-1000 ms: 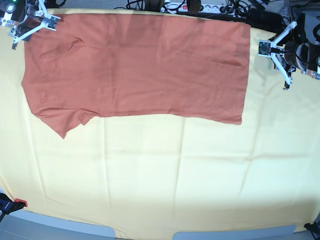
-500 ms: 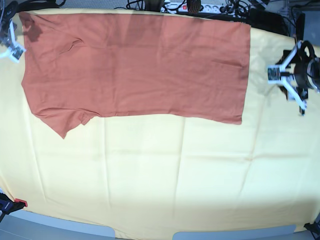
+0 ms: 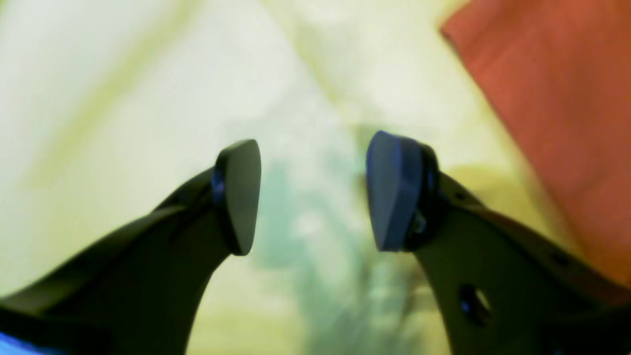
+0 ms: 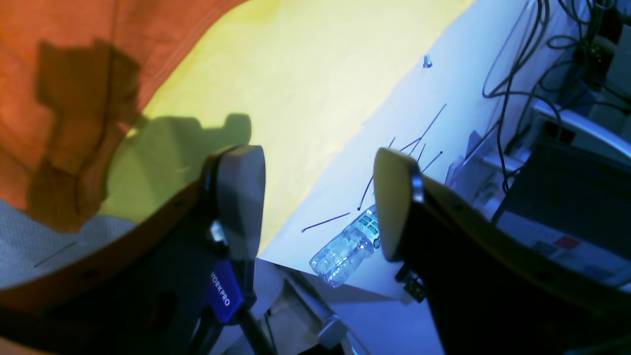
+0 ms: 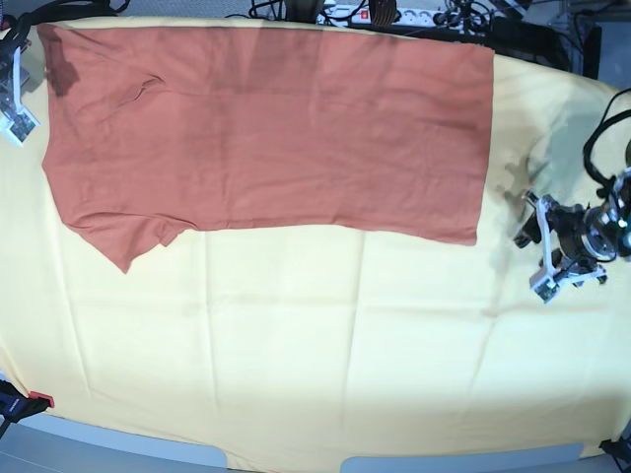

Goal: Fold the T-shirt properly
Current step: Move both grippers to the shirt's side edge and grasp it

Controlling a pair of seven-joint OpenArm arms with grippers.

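Observation:
The rust-orange T-shirt [image 5: 266,128] lies flat across the far part of the table, with a sleeve pointing forward at its left end. My left gripper [image 5: 533,250] hovers open over the yellow cloth just right of the shirt's near right corner. In the left wrist view the left gripper [image 3: 313,197] holds nothing, and the T-shirt [image 3: 552,98] shows at the upper right. My right gripper [image 5: 17,94] sits at the left edge beside the shirt's far left corner. In the right wrist view it [image 4: 318,197] is open and empty, the T-shirt [image 4: 74,49] at upper left.
A pale yellow cloth [image 5: 315,345] covers the table under the shirt. Cables and a power strip [image 5: 375,12] run along the far edge. Past the cloth's edge, a plastic bottle [image 4: 345,246] and loose wires lie on the white table top.
My left gripper has moved from the far right toward the front, down beside the shirt's near right corner, and its jaws have spread. My right gripper drew back to the left edge.

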